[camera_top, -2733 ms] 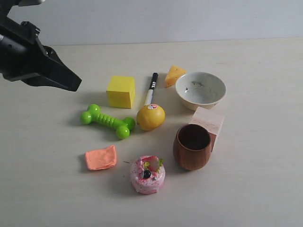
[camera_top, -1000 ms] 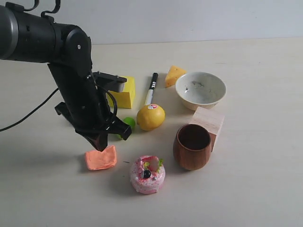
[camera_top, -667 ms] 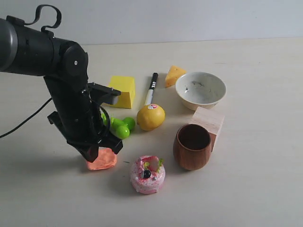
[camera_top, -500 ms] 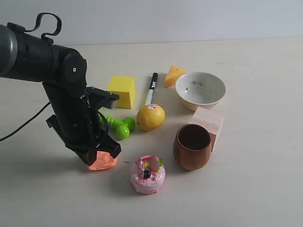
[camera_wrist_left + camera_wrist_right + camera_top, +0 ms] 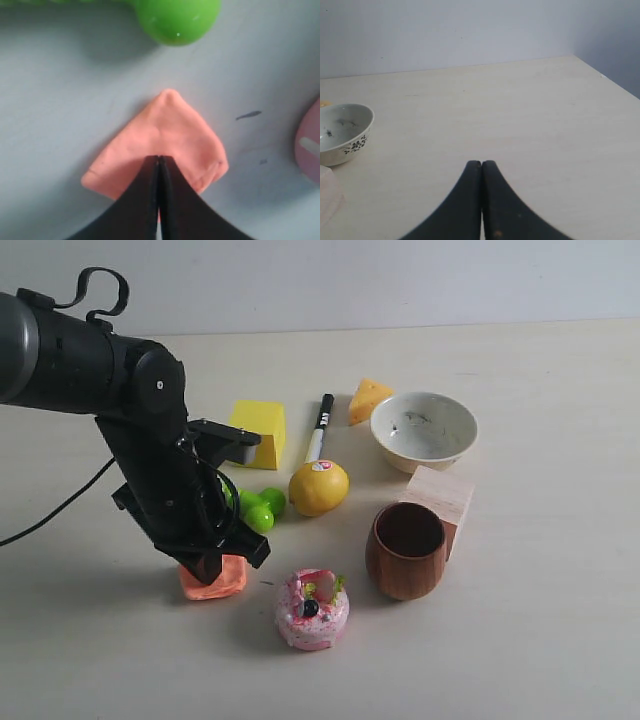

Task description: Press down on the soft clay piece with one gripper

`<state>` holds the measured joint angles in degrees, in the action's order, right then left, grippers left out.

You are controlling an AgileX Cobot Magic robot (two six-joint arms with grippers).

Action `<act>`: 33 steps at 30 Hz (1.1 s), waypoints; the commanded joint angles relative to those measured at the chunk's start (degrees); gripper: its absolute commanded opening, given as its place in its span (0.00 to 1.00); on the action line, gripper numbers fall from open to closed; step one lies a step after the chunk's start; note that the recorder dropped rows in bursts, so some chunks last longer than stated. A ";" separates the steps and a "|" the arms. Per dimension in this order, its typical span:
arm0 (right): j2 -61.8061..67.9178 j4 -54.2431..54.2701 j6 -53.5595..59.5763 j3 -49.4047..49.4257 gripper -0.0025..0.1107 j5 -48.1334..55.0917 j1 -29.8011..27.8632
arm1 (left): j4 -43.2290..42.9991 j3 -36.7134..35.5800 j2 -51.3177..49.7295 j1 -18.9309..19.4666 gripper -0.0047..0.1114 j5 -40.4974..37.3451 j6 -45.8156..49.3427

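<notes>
The left gripper (image 5: 159, 161), jaws closed together, rests its tip on the soft clay piece (image 5: 172, 125), which lies on the table (image 5: 520, 640) just beside the pink cake toy (image 5: 312, 610). The contact seems off-centre, so the clay may slide away, or it may stick to the tip and lift afterwards.

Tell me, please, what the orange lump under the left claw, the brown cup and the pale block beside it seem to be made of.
Orange lump: soft clay or putty by its look, matte, with creased, squashed edges. Brown cup: probably wood, smooth, slight sheen, warm brown tone. Pale block: likely unfinished light wood, matte, sharp-cornered.
</notes>
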<state>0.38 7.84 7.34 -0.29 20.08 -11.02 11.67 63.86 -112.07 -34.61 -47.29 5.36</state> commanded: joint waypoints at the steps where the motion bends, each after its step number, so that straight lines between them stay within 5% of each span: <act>1: -0.38 -0.28 0.14 0.29 0.02 -0.65 -0.25 | -0.70 0.08 -0.58 -0.30 0.04 0.68 0.07; 33: -0.38 -0.28 0.14 0.29 0.02 -0.65 -0.25 | -2.31 0.08 -6.58 -0.30 0.04 0.26 0.06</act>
<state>0.38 7.84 7.34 -0.29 20.08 -11.02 11.46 65.15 -115.70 -34.61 -48.77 5.36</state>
